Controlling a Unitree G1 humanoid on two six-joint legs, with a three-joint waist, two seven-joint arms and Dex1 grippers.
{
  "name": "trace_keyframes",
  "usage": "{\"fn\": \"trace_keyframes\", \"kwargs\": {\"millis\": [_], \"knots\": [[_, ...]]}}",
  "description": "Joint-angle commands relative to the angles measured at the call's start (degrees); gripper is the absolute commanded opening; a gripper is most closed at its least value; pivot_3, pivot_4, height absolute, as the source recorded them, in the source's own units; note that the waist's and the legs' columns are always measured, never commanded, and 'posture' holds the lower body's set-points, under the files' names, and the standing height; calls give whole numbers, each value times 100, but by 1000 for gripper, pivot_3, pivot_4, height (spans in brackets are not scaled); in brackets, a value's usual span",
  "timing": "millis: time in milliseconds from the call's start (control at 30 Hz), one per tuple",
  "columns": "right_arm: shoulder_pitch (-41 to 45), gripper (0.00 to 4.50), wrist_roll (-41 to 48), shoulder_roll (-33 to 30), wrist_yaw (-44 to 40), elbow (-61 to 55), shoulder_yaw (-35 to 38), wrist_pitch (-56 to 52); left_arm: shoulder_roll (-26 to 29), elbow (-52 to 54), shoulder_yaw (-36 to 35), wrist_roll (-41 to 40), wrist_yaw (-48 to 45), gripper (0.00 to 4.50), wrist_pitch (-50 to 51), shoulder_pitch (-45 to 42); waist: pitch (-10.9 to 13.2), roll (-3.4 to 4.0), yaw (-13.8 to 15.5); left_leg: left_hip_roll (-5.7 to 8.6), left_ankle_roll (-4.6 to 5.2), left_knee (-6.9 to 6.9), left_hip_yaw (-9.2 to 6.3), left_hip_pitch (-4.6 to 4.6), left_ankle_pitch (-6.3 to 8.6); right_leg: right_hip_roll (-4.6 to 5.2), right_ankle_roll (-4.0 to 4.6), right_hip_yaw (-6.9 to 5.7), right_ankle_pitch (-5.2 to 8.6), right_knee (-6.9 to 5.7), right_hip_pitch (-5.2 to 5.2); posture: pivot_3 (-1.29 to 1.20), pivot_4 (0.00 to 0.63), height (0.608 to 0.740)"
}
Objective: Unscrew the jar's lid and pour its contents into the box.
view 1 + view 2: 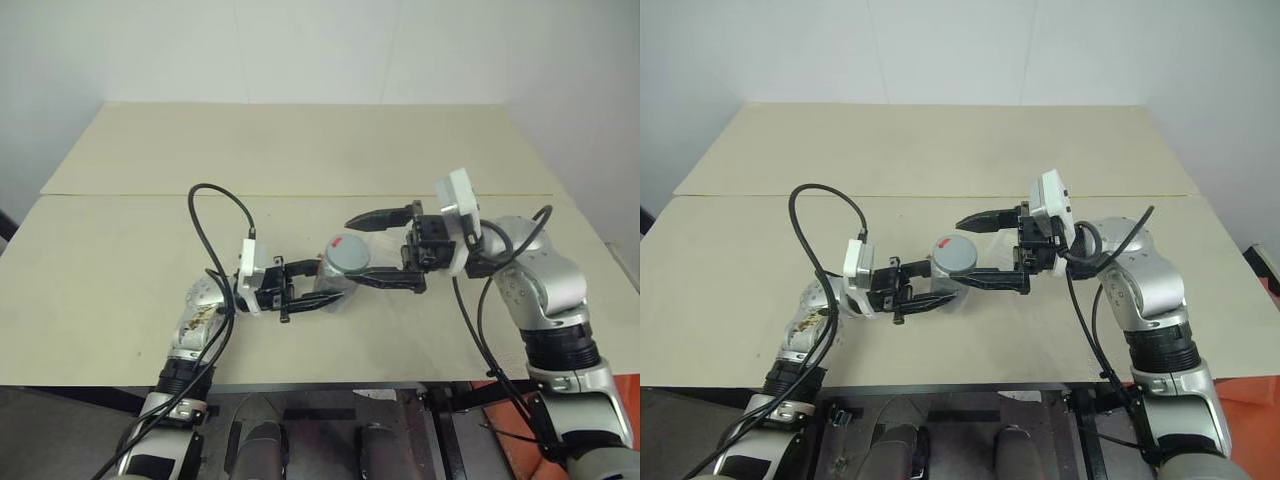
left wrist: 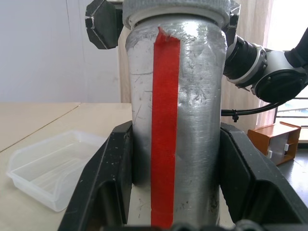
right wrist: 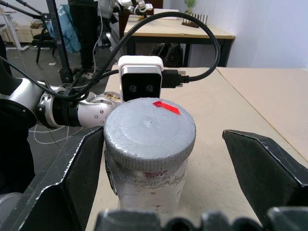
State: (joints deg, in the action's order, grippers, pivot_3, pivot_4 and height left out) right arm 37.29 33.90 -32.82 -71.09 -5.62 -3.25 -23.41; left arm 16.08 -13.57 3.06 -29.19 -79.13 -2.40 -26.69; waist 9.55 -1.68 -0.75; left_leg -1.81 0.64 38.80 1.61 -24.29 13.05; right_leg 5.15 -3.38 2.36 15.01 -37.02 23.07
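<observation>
The left gripper (image 1: 305,297) is clamped on the jar (image 2: 175,120), one finger on each side of its lower body, holding it upright above the table (image 1: 300,160). The lid (image 3: 149,131) sits on top of the jar, seemingly still screwed on. The right gripper (image 1: 385,248) reaches in from the opposite side with its fingers (image 3: 267,168) spread wide; the lid lies between them, close to one finger and well apart from the other, so nothing is gripped there yet. The box (image 2: 53,166) lies on the table beyond the jar as the left wrist camera sees it, off to one side of the left gripper and apart from it. The contents cannot be made out through the silvery wall.

The step in hand looks like taking a fresh hold on the lid for another turn. To do it well, the right gripper should centre on the lid first, so both fingers meet its ribbed rim together rather than one pushing the jar sideways. It should close on the rim only, not the jar's shoulder, then twist about the jar's axis while the left keeps its clamp firm. The jar should stay upright until the lid is off.
</observation>
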Motion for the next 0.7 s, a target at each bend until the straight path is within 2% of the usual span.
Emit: {"fn": "trace_keyframes", "kwargs": {"millis": [33, 700], "knots": [[-32, 4442, -44, -90, 99, -57, 308, 231, 13, -7, -37, -37, -88, 2135, -87, -114, 0, 0, 4, 0, 0, 0, 0, 0, 0, 0, 0, 0, 0, 0, 0, 0, 150, 740], [-201, 4442, -250, -252, 195, 179, 529, 369, -54, -159, -52, 34, -63, 2135, -228, -115, 0, 0, 6, 1, 0, 0, 8, -1, 0, 0, 0, 0, 0, 1, 0, 0, 150, 740]]}}
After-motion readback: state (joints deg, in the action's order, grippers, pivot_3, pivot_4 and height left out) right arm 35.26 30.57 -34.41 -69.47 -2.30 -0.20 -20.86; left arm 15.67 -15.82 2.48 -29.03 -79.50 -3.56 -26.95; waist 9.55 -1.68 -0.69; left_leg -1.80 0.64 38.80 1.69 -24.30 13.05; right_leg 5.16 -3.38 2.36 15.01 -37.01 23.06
